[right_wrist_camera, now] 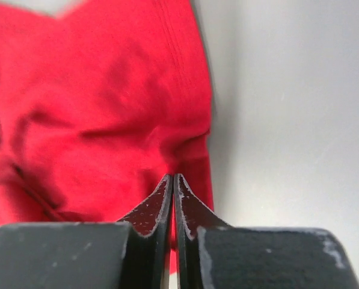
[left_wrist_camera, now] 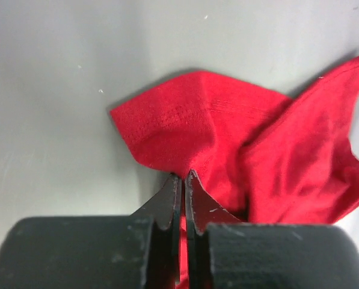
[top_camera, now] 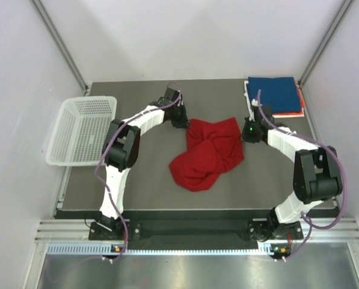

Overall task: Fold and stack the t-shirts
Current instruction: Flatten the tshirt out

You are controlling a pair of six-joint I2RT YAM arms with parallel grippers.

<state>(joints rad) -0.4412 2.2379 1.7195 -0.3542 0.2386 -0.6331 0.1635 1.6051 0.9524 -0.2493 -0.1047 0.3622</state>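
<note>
A crumpled bright red t-shirt lies in the middle of the dark table. My left gripper is at its far left corner, and in the left wrist view that gripper is shut, pinching a fold of the red cloth. My right gripper is at the middle of the shirt's right edge, and in the right wrist view it is shut on the hemmed edge of the red cloth. At the back right lies a stack of folded t-shirts with a dark blue one on top and an orange edge beneath.
A white mesh basket sits at the table's left edge, partly overhanging it. The folded stack sits close behind the right arm. White walls and metal frame posts enclose the table on three sides.
</note>
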